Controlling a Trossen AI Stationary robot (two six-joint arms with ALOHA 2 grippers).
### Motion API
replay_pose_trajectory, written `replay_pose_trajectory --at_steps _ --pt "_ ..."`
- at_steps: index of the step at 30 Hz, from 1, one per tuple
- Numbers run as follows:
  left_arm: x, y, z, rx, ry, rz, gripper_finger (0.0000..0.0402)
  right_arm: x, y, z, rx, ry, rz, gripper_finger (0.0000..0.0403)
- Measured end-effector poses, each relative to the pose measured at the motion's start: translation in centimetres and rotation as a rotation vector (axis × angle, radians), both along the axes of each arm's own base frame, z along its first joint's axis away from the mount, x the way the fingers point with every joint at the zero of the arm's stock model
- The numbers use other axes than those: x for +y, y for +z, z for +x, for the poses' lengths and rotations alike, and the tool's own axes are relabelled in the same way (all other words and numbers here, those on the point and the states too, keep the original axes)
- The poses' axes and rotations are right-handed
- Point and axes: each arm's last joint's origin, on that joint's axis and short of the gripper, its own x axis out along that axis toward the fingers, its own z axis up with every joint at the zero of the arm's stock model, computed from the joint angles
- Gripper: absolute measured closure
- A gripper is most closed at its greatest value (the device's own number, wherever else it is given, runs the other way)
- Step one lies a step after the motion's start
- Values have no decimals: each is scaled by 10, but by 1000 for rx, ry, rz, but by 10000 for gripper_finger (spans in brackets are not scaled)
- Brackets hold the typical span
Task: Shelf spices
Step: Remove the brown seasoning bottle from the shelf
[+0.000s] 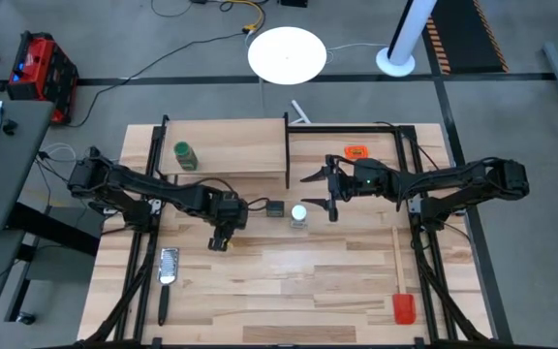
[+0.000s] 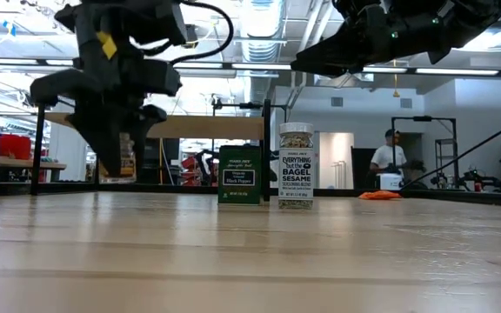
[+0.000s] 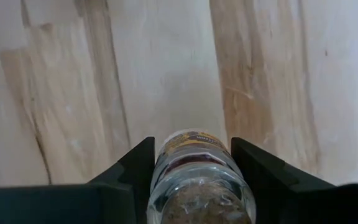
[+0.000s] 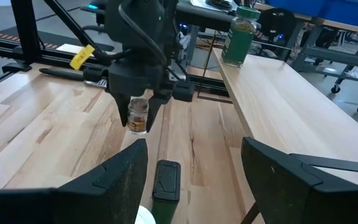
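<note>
So far done: green-lidded jar (image 1: pixel 184 153) on shelf (image 1: pixel 231 145)
Left hand (image 1: pixel 223 236): grips brownish jar (image 3: pixel 199 180)
Right hand (image 1: pixel 320 192): open; white-lid jar (image 1: pixel 299 214), black tin (image 1: pixel 276 207) left on surface (image 1: pixel 289 281), shelf's six o'clock

A robotics lab or workshop is indicated — exposed ceiling ducts (image 2: pixel 259 17) and strip lights are seen overhead, cables (image 1: pixel 177 48) are trailed across the floor, and a red toolbox (image 1: pixel 39 60) is placed beside the wooden table (image 1: pixel 289 281).
</note>
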Motion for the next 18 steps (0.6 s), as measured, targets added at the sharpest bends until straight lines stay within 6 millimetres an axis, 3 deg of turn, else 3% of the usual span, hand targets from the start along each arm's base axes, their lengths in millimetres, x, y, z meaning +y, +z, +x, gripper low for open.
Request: replay_pose_trajectory --at_steps 11,18 --pt "1 -8 -5 20 60 -13 238 0 0 0 0 0 0 143" --pt "1 -8 -4 7 91 -15 156 0 0 0 1 1 -1 143"
